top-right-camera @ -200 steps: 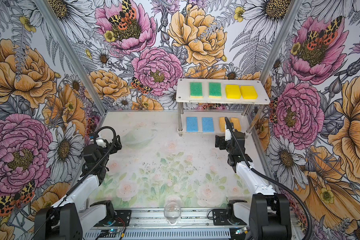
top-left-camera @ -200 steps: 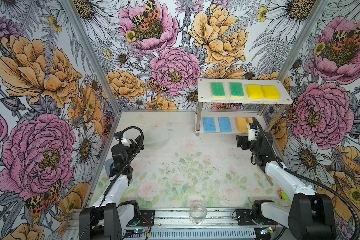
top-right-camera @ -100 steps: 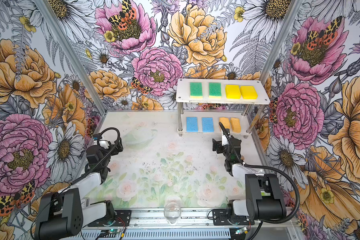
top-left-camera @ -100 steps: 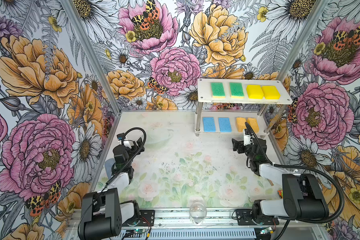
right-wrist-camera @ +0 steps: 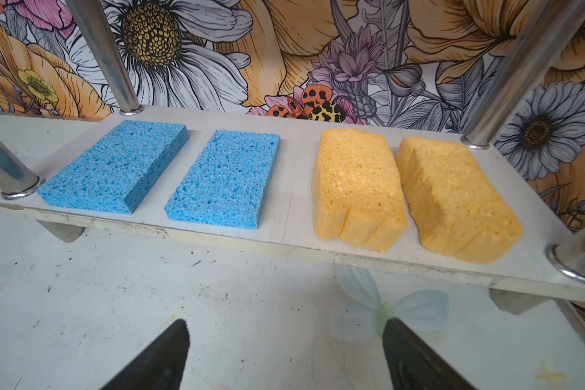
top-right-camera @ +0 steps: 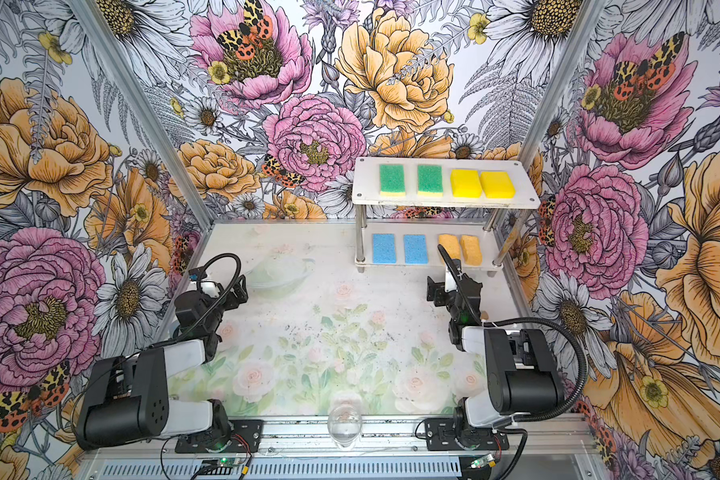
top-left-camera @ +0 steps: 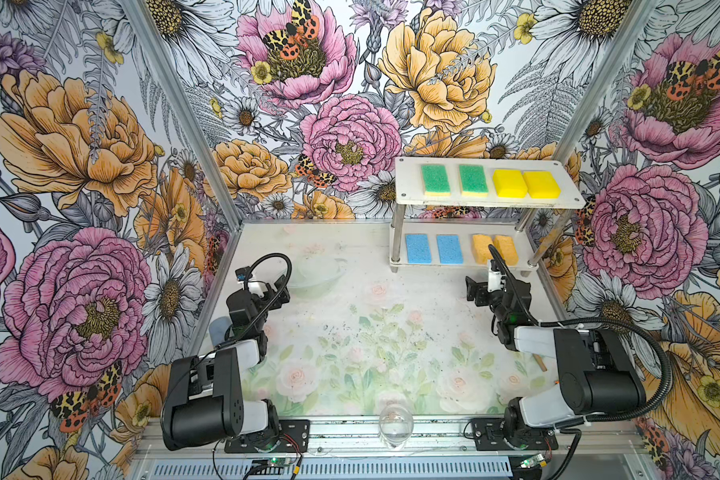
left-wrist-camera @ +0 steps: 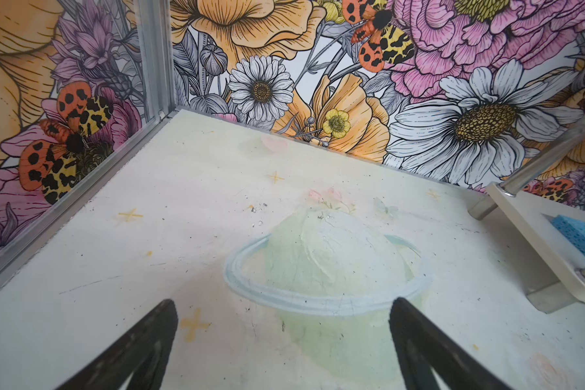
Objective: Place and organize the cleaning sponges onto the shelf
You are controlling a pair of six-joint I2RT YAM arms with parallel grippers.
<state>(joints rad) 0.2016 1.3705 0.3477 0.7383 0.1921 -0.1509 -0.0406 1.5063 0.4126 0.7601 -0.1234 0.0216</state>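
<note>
Since all eight cleaning sponges already sit on the shelf at the upper right of both top views, I judge the placing done, with only a tidy-up or a retreat left. On the upper board lie the green-topped pair and the bright yellow pair. On the lower board lie the blue pair and the orange-yellow pair, the two orange ones just beside each other, perhaps touching. Every sponge has its long axis running front to back across its board. My right arm is much the nearer: its jaws stand wide open and empty over the desk, just in front of the lower board's front edge. In the right wrist view the bare strip between blue and orange sits mid-frame, so the orange pair lies ahead and right of centre, short ends facing the jaws. Any straightening would mean closing across a sponge's width. The left arm, at the left of the top views, is well apart from the shelf, its jaws likewise open and holding nothing.
</note>
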